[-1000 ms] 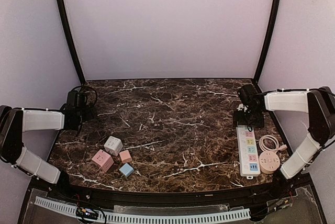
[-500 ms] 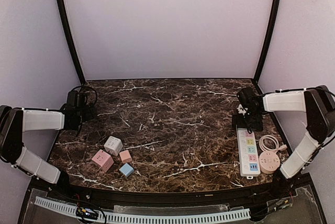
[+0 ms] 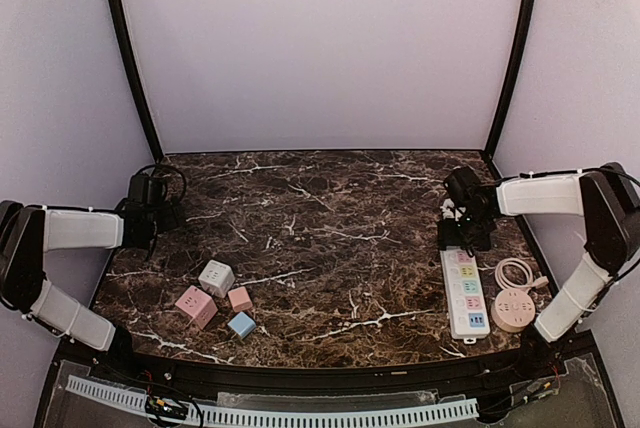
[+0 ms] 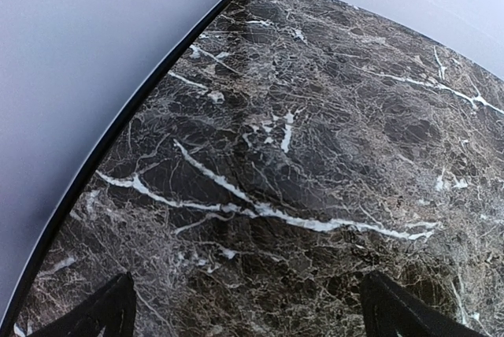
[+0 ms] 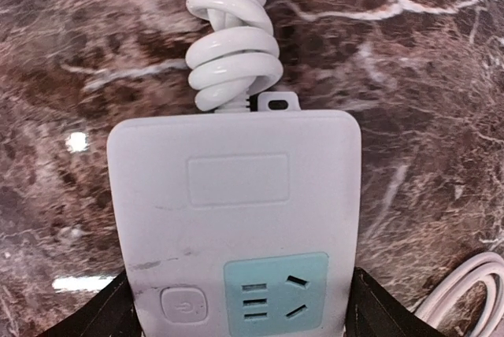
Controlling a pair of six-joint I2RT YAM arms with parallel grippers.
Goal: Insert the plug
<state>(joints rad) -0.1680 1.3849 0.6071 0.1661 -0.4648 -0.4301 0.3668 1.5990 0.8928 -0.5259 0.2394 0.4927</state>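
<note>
- The right end effector (image 3: 462, 236) sits low over the far end of the white power strip (image 3: 464, 293). Its fingers (image 5: 118, 313) bracket the strip's two long edges and look pressed against them, so I'd call this a grasp on the strip body.
- The grip falls just behind the blue-green socket (image 5: 276, 296) and the power button (image 5: 183, 304), probably to leave the socket faces uncovered and steer the strip by its stiff end.
- The strip's coiled white cord (image 5: 234, 46) runs out ahead of the fingers, free of them.
- No plug is in either end effector. The likeliest candidates are the round pink unit (image 3: 513, 309) and its looped white cable (image 3: 515, 271), lying behind and outboard of the right end effector, just beside the strip (I can't make out the prongs).
- The cube adapters (image 3: 196, 306) lie well apart, nearer the left arm.
- The left end effector (image 4: 252, 317) hovers spread wide over bare marble surface (image 3: 330, 208), holding nothing, seemingly parked out of the way.
</note>
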